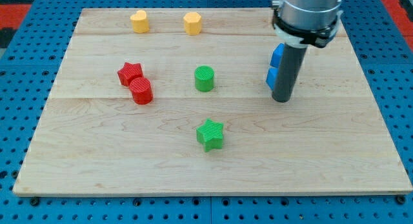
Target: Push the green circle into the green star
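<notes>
The green circle (pixel 204 78) stands near the middle of the wooden board. The green star (pixel 210 134) lies below it, toward the view's bottom, with a clear gap between them. My tip (pixel 281 99) rests on the board to the right of the green circle, well apart from it and above-right of the green star. The rod hides part of the blue blocks behind it.
Two blue blocks (pixel 275 66) sit right behind the rod, partly hidden. A red star (pixel 130 73) and a red circle (pixel 141 91) touch at the left. A yellow heart-like block (pixel 139 21) and a yellow hexagon (pixel 192 22) sit near the top edge.
</notes>
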Controlling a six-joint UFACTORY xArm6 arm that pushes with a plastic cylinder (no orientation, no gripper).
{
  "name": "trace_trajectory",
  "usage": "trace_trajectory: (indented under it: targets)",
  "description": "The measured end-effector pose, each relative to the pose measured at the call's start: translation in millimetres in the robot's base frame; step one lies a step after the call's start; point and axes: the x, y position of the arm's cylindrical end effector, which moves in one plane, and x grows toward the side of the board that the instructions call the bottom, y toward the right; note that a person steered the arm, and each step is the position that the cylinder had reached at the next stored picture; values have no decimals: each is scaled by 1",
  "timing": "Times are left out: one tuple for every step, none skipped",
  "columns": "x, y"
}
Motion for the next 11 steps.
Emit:
trace_trajectory:
  targets:
    - [-38, -8]
    - [-25, -41]
    - [-58, -106]
    - [-76, -157]
    - [-22, -147]
    - [16, -135]
    - [-13, -120]
    - [17, -90]
    - [29, -109]
    - [-53, -102]
    - [-115, -81]
